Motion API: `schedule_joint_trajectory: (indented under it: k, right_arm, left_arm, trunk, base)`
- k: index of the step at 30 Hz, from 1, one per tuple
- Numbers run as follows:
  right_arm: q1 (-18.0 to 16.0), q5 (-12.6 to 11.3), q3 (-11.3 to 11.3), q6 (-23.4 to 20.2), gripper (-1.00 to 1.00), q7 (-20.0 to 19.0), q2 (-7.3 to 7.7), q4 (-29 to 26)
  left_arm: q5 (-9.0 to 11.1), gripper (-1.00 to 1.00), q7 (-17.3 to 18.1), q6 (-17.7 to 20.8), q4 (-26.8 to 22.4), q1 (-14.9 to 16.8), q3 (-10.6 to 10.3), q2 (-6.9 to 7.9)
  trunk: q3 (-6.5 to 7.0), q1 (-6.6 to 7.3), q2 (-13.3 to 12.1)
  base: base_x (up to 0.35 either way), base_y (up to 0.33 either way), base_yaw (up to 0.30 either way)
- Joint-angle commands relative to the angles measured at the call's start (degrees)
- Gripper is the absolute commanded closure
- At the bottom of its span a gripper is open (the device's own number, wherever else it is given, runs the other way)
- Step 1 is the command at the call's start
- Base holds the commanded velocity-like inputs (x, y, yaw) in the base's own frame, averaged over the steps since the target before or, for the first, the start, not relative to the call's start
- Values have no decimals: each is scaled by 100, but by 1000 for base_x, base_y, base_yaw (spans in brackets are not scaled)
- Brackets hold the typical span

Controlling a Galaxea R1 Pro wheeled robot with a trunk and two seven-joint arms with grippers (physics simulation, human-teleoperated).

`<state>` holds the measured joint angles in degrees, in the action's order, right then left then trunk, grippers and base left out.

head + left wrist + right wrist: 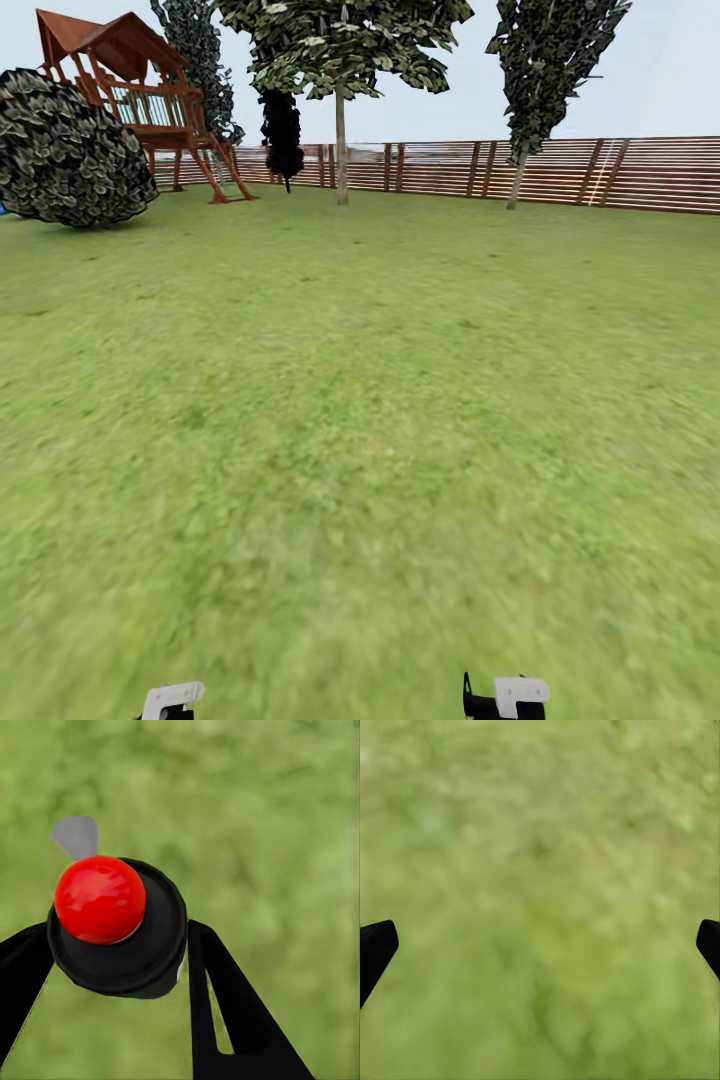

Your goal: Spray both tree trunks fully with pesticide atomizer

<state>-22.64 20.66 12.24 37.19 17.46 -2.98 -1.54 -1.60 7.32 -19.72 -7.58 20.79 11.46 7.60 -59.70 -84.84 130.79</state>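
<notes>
The pesticide atomizer has a round black body, a glossy red ball cap and a small grey tab. It sits between the two black fingers of my left gripper, which is shut on it above blurred grass. My right gripper is open, its fingertips far apart with only lawn between them. White parts of my left arm and right arm show low in the head view. Far off by the fence stand a tree with a pale straight trunk and one with a leaning trunk; I cannot tell whether these are the task's trees.
Wide green lawn stretches ahead to a brown slatted fence. A round dark bush and a red-brown wooden playset stand at the far left. A near-black tree stands beside the playset.
</notes>
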Motion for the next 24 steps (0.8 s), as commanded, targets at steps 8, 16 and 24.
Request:
schedule_joint_trajectory:
  k: [8,16,24]
  right_arm:
    - [-3,61,32,8,-100,38,-2,4]
    - [-3,61,33,8,-100,38,-5,4]
    - [-3,61,33,8,-100,38,-4,4]
  left_arm:
    - [-15,100,41,-13,4,4,50,4]
    - [-15,100,41,-14,7,4,50,5]
    - [-16,100,41,-14,11,4,50,5]
  trunk:
    - [-5,-3,2]
    - [-5,-3,2]
    - [-5,-3,2]
  base:
    - [337,0,0]
    - [337,0,0]
    - [337,0,0]
